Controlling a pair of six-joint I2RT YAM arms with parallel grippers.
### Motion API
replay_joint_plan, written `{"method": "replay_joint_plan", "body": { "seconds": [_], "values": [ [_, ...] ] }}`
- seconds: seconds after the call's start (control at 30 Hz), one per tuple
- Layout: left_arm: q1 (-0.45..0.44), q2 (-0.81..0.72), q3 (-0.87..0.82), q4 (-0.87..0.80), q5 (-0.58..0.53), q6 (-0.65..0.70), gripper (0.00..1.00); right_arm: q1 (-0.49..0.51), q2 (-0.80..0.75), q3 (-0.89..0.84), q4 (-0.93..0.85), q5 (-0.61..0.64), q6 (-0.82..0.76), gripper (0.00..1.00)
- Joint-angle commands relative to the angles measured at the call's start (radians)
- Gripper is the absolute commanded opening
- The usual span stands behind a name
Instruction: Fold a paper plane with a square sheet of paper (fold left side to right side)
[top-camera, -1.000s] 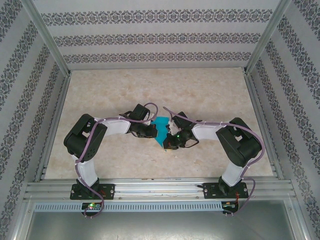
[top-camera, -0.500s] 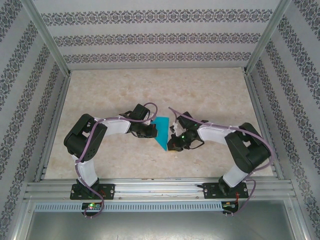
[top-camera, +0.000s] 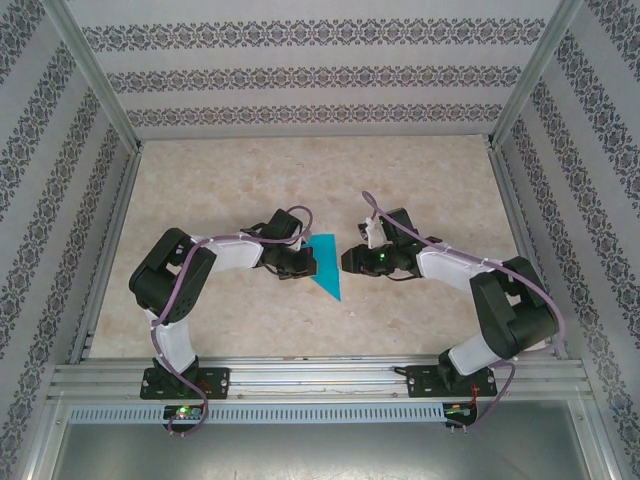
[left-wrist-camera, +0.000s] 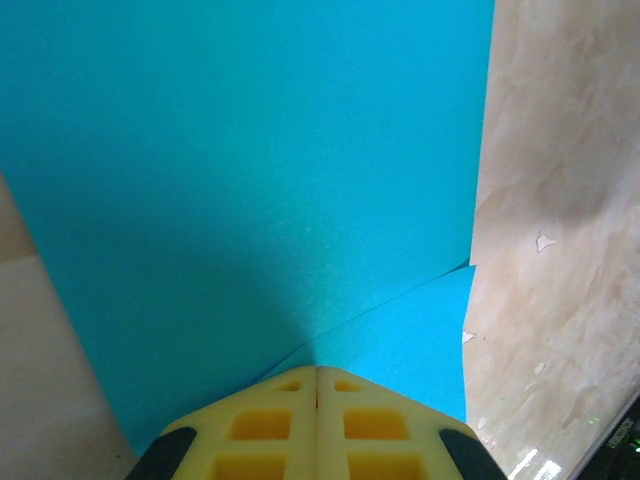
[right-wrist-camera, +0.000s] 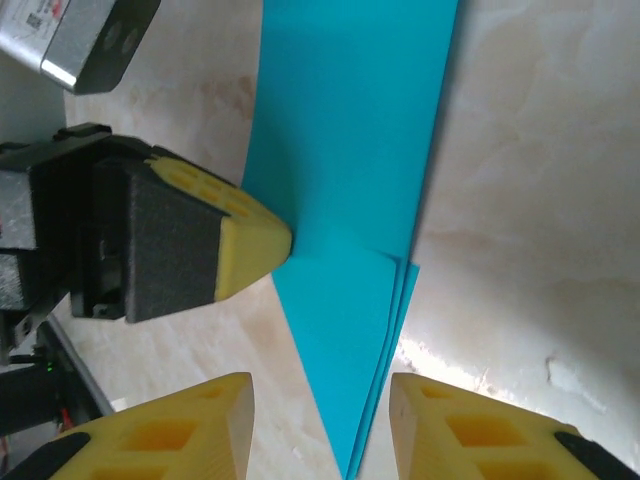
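Note:
The turquoise sheet of paper (top-camera: 325, 266) lies flat on the table, folded into a narrow layered wedge with its point toward the near edge. My left gripper (top-camera: 305, 262) is shut, its yellow tips (left-wrist-camera: 317, 372) pressed onto the paper's left edge; in the left wrist view the paper (left-wrist-camera: 250, 150) takes up most of the frame. My right gripper (top-camera: 347, 261) hovers open just right of the paper. In the right wrist view its fingers (right-wrist-camera: 215, 420) stand either side of the paper's point (right-wrist-camera: 352, 455) without touching it, and the left gripper (right-wrist-camera: 278, 242) touches the paper (right-wrist-camera: 350, 130).
The beige marbled table (top-camera: 420, 180) is ringed by patterned walls and metal rails (top-camera: 300, 378). Both arms bend inward toward the middle, their purple cables (top-camera: 300, 212) looping above the wrists.
My right gripper has opened and drawn back to the right, off the paper. The paper now lies uncovered as a flat wedge. The left gripper has stayed put, shut.

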Motion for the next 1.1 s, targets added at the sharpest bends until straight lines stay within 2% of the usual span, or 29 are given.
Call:
{"method": "replay_joint_plan", "body": {
  "seconds": [0.0,0.23,0.43,0.53,0.67,0.77,0.93,1.07],
  "values": [
    [-0.014,0.021,-0.02,0.054,0.012,-0.07,0.02,0.006,0.049,0.006,0.074,0.008,-0.048,0.41],
    [-0.004,-0.095,-0.031,0.119,0.031,-0.067,0.22,0.034,0.098,0.043,0.082,-0.022,-0.053,0.35],
    [0.07,-0.206,-0.051,0.025,-0.014,-0.015,0.35,0.05,0.127,0.057,0.085,-0.005,-0.059,0.46],
    [0.12,-0.219,-0.094,0.022,-0.003,-0.025,0.38,0.056,0.139,0.063,0.094,-0.021,-0.063,0.51],
    [0.146,-0.202,-0.128,0.049,0.027,-0.035,0.41,0.066,0.161,0.075,0.095,-0.031,-0.066,0.51],
    [0.15,-0.166,-0.136,0.086,0.063,-0.051,0.43,0.067,0.174,0.085,0.1,-0.033,-0.064,0.43],
    [0.15,-0.111,-0.139,0.161,0.107,-0.075,0.46,0.066,0.158,0.082,0.098,-0.023,-0.059,0.14],
    [0.149,-0.074,-0.122,0.183,0.127,-0.074,0.46,0.065,0.149,0.075,0.096,-0.025,-0.061,0.03]
  ]
}}
